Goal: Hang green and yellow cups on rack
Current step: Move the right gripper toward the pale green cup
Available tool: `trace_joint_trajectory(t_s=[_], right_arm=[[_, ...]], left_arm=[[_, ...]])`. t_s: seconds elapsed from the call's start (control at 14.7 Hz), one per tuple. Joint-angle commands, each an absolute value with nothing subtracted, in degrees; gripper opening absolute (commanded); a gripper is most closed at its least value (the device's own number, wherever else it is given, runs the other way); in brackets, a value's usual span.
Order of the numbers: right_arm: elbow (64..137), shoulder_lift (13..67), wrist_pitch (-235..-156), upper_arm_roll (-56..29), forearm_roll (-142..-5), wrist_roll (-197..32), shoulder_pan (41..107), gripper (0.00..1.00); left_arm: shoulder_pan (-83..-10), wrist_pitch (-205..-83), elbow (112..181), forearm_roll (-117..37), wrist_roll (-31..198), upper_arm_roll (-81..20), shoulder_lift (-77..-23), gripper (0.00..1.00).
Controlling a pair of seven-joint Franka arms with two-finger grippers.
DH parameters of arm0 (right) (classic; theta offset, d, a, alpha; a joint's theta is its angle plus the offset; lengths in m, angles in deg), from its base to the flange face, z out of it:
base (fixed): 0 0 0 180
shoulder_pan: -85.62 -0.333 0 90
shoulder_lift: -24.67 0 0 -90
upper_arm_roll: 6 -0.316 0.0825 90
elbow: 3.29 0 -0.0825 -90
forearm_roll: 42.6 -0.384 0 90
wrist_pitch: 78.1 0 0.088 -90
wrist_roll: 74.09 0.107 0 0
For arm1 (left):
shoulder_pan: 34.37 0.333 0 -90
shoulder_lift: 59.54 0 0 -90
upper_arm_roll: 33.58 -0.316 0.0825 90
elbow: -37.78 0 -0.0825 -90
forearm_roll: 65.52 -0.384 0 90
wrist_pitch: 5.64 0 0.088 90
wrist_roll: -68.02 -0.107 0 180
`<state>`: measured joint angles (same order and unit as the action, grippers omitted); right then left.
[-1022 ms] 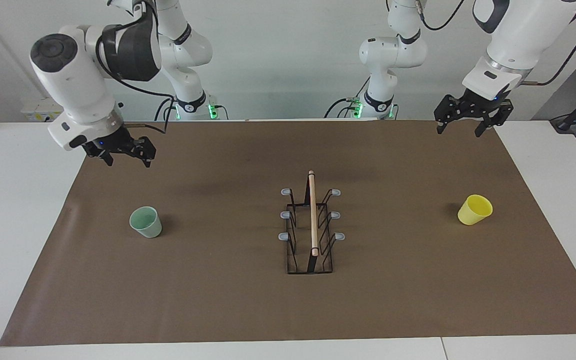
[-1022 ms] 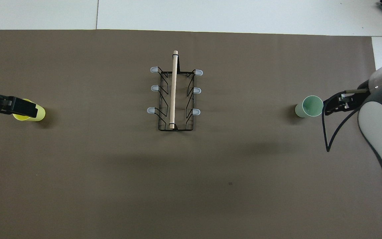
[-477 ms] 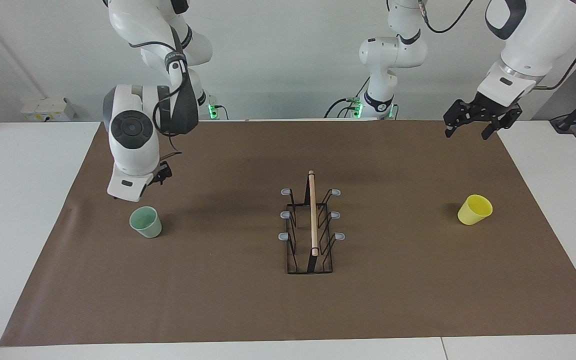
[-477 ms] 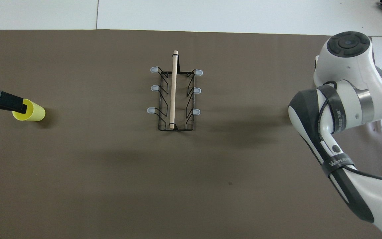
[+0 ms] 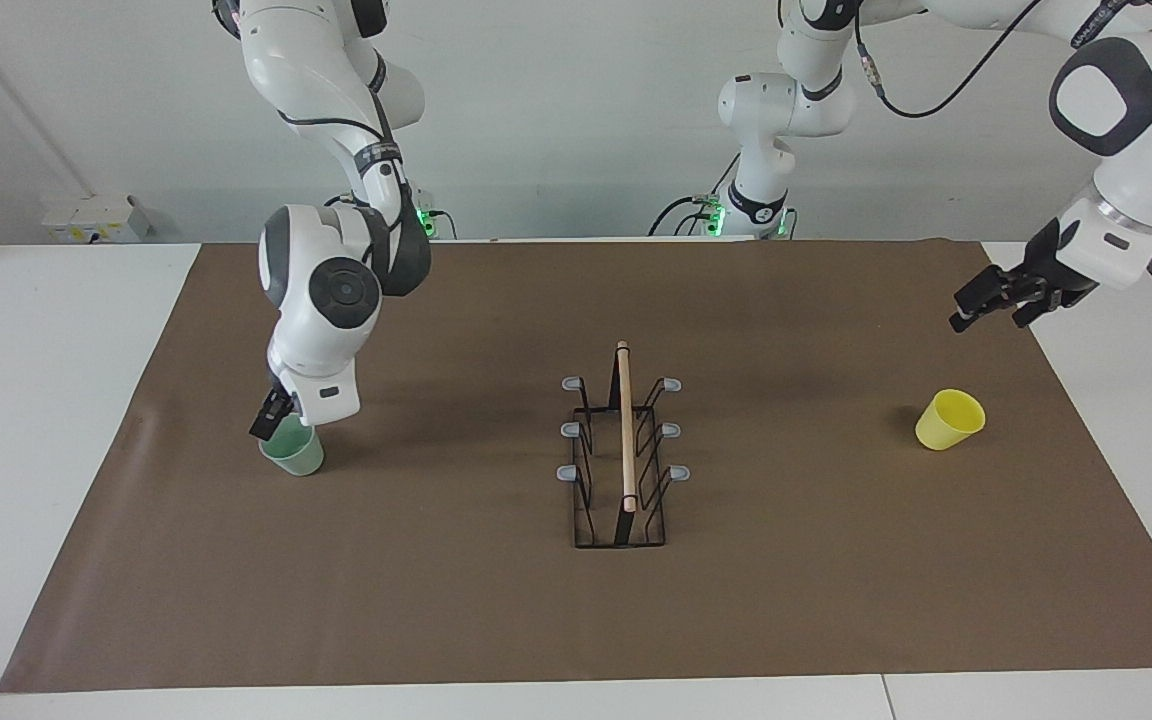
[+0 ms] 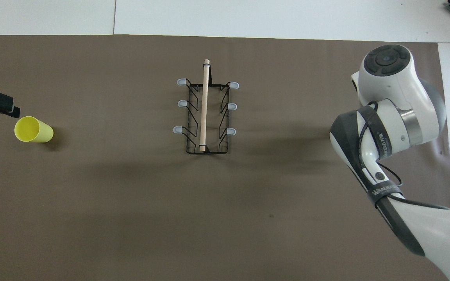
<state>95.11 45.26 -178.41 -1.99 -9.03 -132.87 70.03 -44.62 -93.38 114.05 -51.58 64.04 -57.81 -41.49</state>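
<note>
The right claw (image 5: 276, 412) has come down to the green cup (image 5: 293, 453), open at its rim. The left claw (image 5: 998, 300) has moved out and hangs open over the mat (image 5: 786, 600), near the yellow cup (image 5: 949, 420). Two cups stand apart, one rack (image 5: 622, 450) between them, six prongs, all bare

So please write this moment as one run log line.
right hand: open, at green cup rim | left hand: open, raised, near yellow cup | both cups on table | rack: no cups hung
</note>
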Motion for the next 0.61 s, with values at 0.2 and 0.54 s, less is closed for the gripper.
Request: trace_joint_trajectory(t_s=[0.2,0.54], right_arm=[[103.2,46.8,-183.9,-2.4,3.6,-138.1,65.1,0.99],[108.8,46.8,-183.8,-2.6,11.2,-135.7,63.6,0.99]], left_arm=[[-44.9,-92.6,107.0,-46.4,67.3,-67.4,-30.9,1.00],[-42.5,-94.1,110.2,-38.6,72.2,-71.6,-27.6,1.00]])
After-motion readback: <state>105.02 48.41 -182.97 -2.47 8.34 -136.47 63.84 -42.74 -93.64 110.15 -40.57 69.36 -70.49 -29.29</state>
